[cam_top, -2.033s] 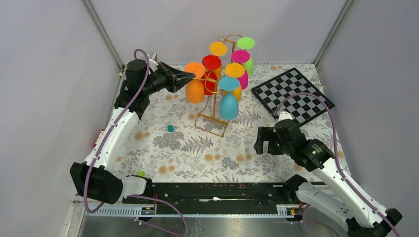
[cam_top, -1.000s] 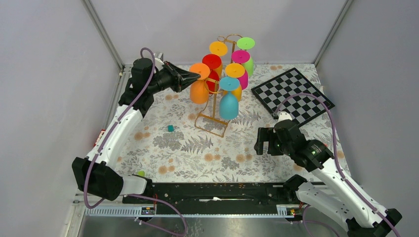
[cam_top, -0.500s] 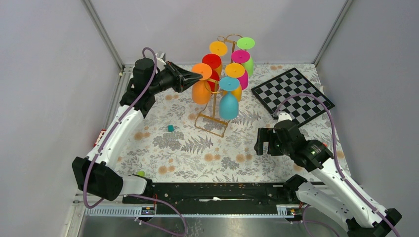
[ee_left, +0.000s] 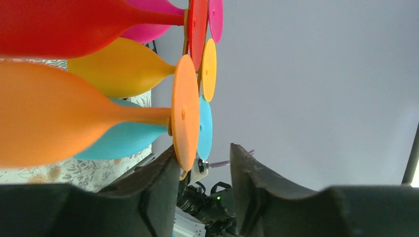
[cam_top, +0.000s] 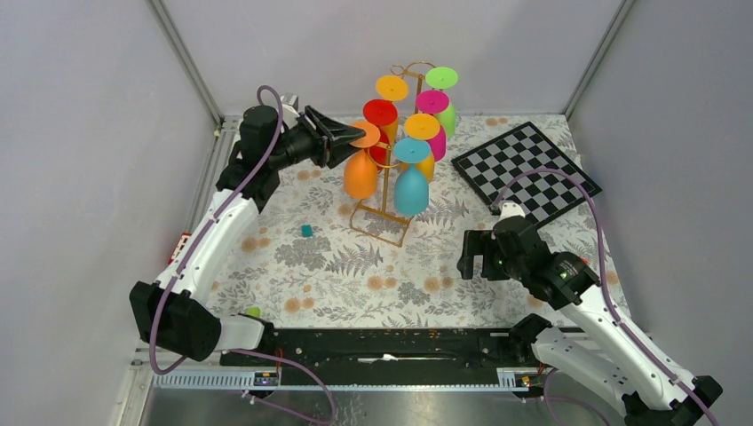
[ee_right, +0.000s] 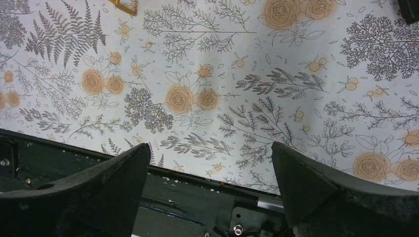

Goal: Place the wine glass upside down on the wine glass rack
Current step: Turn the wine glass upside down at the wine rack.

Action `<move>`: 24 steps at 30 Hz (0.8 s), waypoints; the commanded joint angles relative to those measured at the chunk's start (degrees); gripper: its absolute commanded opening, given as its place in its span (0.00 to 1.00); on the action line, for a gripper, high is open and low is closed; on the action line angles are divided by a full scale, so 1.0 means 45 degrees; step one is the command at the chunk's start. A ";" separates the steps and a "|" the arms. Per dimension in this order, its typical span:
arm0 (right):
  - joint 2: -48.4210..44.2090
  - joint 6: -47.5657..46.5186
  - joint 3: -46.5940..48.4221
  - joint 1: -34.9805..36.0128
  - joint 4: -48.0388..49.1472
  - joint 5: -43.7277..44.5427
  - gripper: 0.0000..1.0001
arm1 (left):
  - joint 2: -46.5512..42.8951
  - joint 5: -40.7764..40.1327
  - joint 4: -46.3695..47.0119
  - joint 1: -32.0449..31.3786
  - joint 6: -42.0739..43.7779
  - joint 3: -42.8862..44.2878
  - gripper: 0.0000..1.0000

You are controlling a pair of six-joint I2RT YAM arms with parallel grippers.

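Left gripper (cam_top: 349, 145) is up at rail height with its jaws parted and nothing clamped; right at its fingertips sits the round foot of the orange wine glass (cam_top: 360, 174), bowl hanging down and foot on top, upside down on the side of the wine glass rack (cam_top: 385, 193) that faces this gripper; in the left wrist view the orange wine glass (ee_left: 59, 116) fills the space just ahead of the left gripper (ee_left: 202, 148); its foot's rim lies against or just off the inner face of one finger (ee_left: 160, 182), too close to call, while the other finger (ee_left: 252, 182) stands clear of it with open background between; a glint of gold wire shows at the stem just under that foot; beyond the orange one, farther from the fingertips, hang a cyan glass (cam_top: 410, 188), a red glass (cam_top: 380, 114) and a yellow glass (ee_left: 118, 69), all bowl-down too; a small teal cube (cam_top: 306, 230) sits on the cloth below this gripper, back toward its arm's base; over to the right gripper (cam_top: 471, 257), low and well away from the rack; the right gripper (ee_right: 210, 148) has its fingers spread wide with only the floral cloth (ee_right: 247, 59) under them; the chessboard (cam_top: 526, 170) lies beyond it, off to its outer side.
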 commanded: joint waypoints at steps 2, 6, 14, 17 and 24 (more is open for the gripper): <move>-0.0116 -0.0039 0.0022 -0.0082 -0.0060 0.0110 0.99 | -0.0307 0.0154 0.0836 -0.0072 0.0058 -0.0124 0.48; -0.0122 -0.0030 0.0022 -0.0087 -0.0059 0.0109 1.00 | -0.0442 0.0146 0.0815 -0.0072 0.0075 -0.0263 0.73; -0.0134 -0.0028 0.0051 -0.0087 -0.0111 0.0139 1.00 | -0.0688 0.0064 0.0651 -0.0072 0.0239 -0.0335 0.99; -0.0137 -0.0049 0.0046 -0.0077 -0.0142 0.0168 1.00 | -0.0805 -0.0040 0.0584 -0.0056 0.0392 -0.0369 0.99; -0.0093 -0.0155 0.0069 -0.0078 -0.0180 0.0236 1.00 | -0.1286 -0.0379 -0.0075 0.0308 0.1317 -0.0457 0.99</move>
